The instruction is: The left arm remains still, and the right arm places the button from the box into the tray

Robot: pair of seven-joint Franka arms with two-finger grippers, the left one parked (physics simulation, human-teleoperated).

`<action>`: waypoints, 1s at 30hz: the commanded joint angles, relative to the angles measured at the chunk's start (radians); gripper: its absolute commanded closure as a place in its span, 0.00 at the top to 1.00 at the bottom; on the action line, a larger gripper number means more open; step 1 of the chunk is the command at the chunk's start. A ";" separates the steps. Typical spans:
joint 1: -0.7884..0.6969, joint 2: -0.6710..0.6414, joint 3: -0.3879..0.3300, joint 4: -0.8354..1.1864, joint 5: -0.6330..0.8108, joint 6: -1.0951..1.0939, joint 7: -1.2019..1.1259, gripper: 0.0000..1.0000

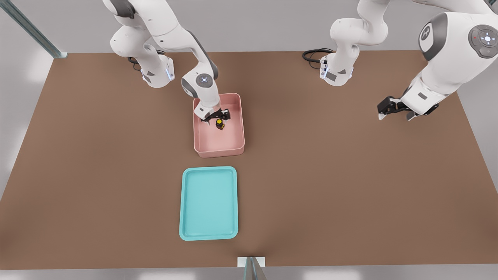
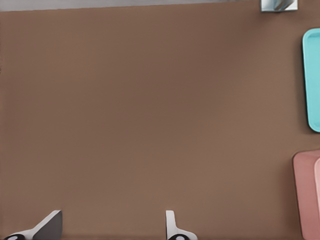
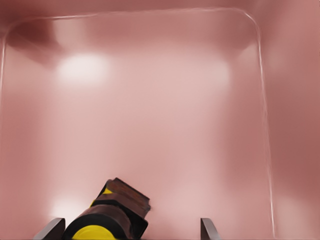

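The pale pink box [image 1: 238, 116] stands mid-table. The button [image 1: 220, 123], a yellow cap on a dark body, lies tilted on the box floor. My gripper [image 1: 217, 116] hangs inside the box just above the button. In the right wrist view the button [image 3: 107, 217] lies between the two fingertips [image 3: 51, 228], which stand wide apart and do not touch it. My gripper [image 3: 130, 229] is open. The turquoise tray [image 1: 209, 233] lies in front of the box, nearer the camera, with nothing in it. The left wrist view catches an edge of the tray [image 2: 312, 80] and of the box [image 2: 306, 195].
The brown table [image 1: 330, 186] carries two arm bases [image 1: 157, 72] [image 1: 336, 72] at its far edge, each with a black cable beside it. A metal bracket [image 1: 251, 262] sits at the near edge.
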 commanded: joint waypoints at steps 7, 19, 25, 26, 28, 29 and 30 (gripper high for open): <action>-0.002 0.001 0.013 0.016 0.002 0.074 0.046 0.99; -0.008 -0.008 0.008 0.073 0.002 -0.024 0.023 0.54; -0.059 -0.031 -0.001 0.222 0.002 -0.260 -0.111 0.54; -0.065 -0.029 -0.007 0.289 0.002 -0.331 -0.134 0.54; -0.097 -0.025 -0.030 0.420 0.002 -0.461 -0.241 0.54; -0.119 -0.023 -0.036 0.453 0.002 -0.481 -0.287 0.54; -0.152 -0.015 -0.041 0.503 0.004 -0.515 -0.350 0.54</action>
